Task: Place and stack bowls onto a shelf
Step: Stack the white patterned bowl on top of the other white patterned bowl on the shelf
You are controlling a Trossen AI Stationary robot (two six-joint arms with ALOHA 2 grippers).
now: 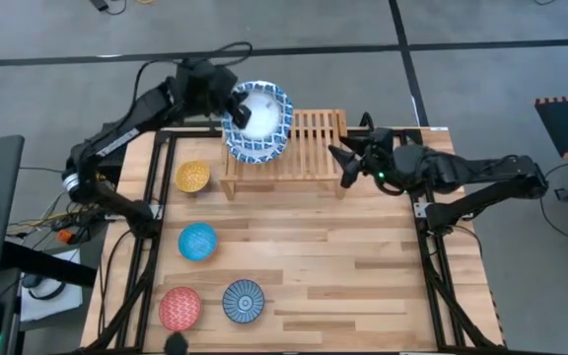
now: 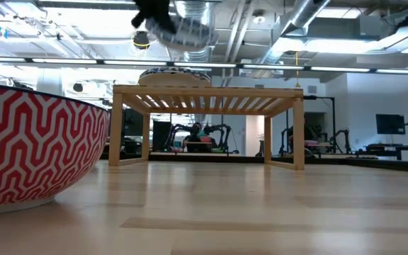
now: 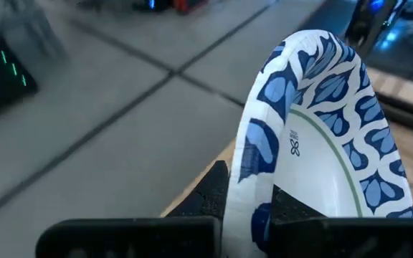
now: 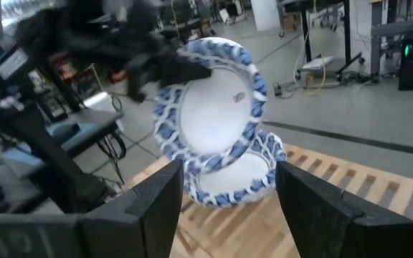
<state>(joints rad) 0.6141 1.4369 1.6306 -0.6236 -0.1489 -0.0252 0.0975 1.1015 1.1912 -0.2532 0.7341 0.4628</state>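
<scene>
A: Where is the left gripper (image 1: 233,110) sitting?

B: It is clenching the rim of a white bowl with a blue rim (image 1: 260,118), holding it tilted above the left end of the shelf (image 1: 314,138). A second blue-rimmed bowl (image 4: 231,179) is lying on the slats beneath.

A: And the right gripper (image 1: 341,164)?

B: It is hovering released, fingers spread, at the shelf's right end.

A: The small bowls?

B: The yellow bowl (image 1: 192,177), light blue bowl (image 1: 197,241), red bowl (image 1: 179,307) and dark blue bowl (image 1: 244,301) are resting on the surface (image 1: 343,266).
</scene>
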